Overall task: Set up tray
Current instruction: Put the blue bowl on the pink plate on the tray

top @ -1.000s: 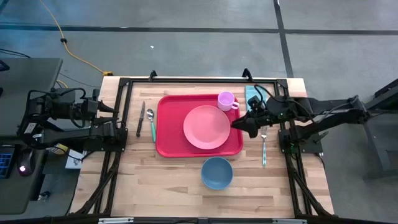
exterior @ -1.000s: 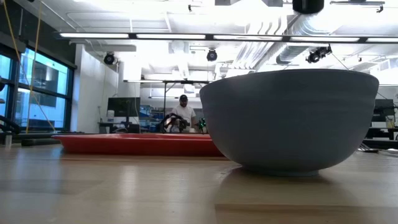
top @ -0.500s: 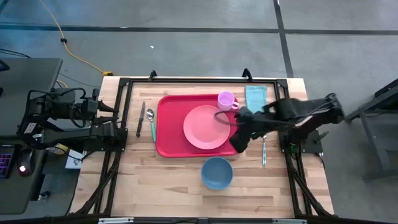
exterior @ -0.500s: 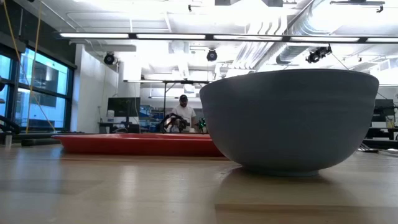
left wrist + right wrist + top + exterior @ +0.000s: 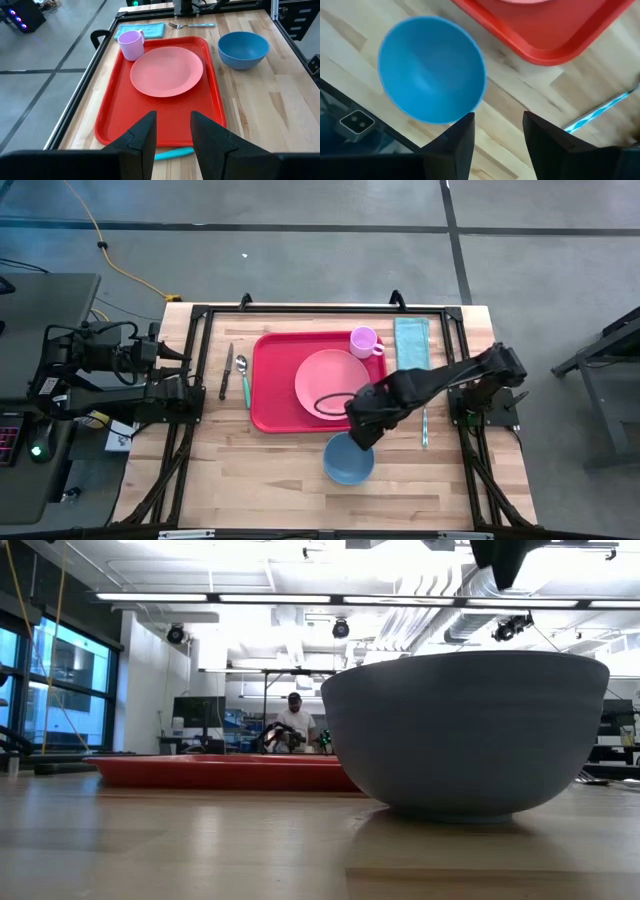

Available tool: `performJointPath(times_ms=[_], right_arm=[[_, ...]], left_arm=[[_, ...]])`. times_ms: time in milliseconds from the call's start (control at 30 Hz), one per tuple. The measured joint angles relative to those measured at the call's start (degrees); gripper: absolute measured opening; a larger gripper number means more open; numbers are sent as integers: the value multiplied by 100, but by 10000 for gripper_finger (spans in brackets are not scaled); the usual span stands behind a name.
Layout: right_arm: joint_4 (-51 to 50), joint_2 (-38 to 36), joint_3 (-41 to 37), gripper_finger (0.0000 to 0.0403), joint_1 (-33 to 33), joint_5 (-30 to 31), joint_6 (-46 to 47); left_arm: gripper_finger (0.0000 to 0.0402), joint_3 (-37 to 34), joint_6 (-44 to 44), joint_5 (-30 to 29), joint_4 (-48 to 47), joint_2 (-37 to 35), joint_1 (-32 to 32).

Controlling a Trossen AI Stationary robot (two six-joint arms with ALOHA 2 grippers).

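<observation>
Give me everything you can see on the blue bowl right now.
The blue bowl is round, deep and smooth, plastic by its look, empty and upright. It stands on the bare wooden table, just off the red tray and apart from it. The right pincer hovers above its rim, fingers parted, not touching it. Nothing else touches it.
</observation>
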Motion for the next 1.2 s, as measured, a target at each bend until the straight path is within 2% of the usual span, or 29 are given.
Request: performJointPath(times_ms=[300, 533, 867, 1200], right_arm=[[1754, 13, -1053, 185, 218, -97, 664], [2046, 13, -1689, 204, 333, -354, 1300], [2914, 13, -2100, 202, 383, -206, 1738], [3314, 13, -2569, 172, 505, -180, 2065]], left_arm=[[152, 0, 3, 0, -2, 0, -2], [152, 0, 240, 140, -7, 0, -1], [152, 1, 245, 166, -7, 0, -1], [152, 0, 287, 173, -11, 0, -1]])
